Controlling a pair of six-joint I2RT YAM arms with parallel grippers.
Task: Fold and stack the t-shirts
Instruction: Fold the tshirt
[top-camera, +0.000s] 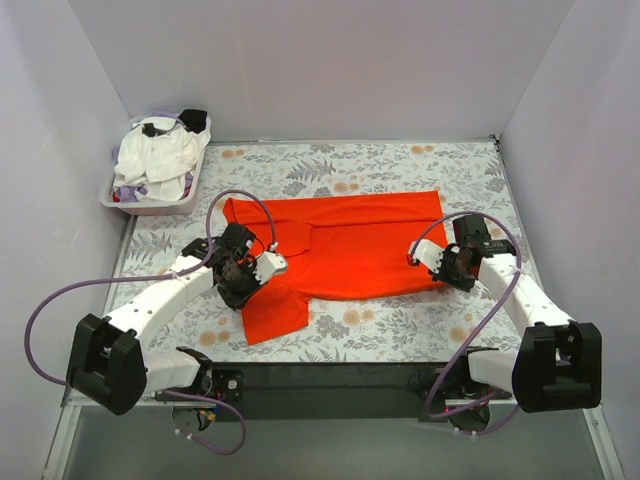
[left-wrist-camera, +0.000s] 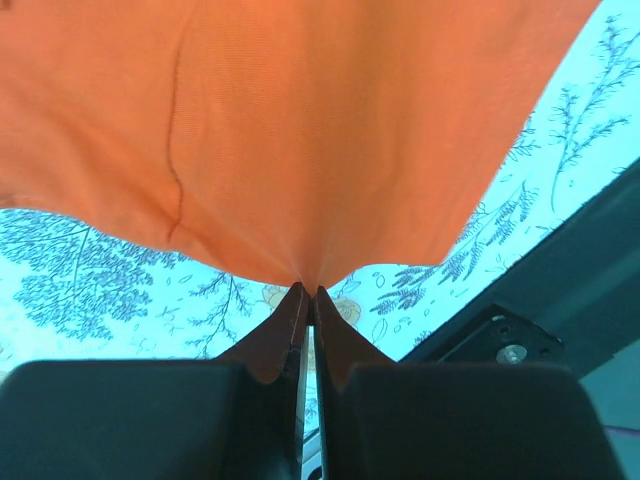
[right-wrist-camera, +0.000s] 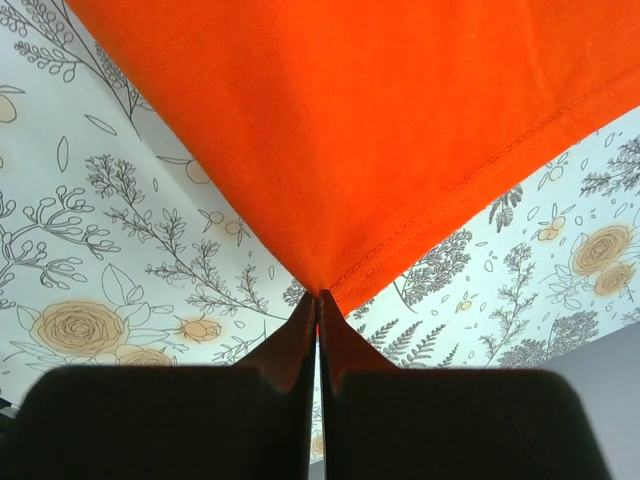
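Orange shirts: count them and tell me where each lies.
1. The orange shirt lies mid-table, pinched by the left gripper and right gripper. Another could hide in the white pile in the bin, far left.

The fingers (right-wrist-camera: 290, 345) of the right gripper (right-wrist-camera: 317, 297) pinch a hemmed corner of the orange-red t-shirt (right-wrist-camera: 380, 120) over the floral cloth (right-wrist-camera: 120, 250)

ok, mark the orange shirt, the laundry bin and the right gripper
orange t-shirt (top-camera: 350, 245), top external view, middle of the spread body.
laundry bin (top-camera: 150, 209), top external view, near wall.
right gripper (right-wrist-camera: 317, 296), right wrist view, between the fingertips pinching the shirt's edge.
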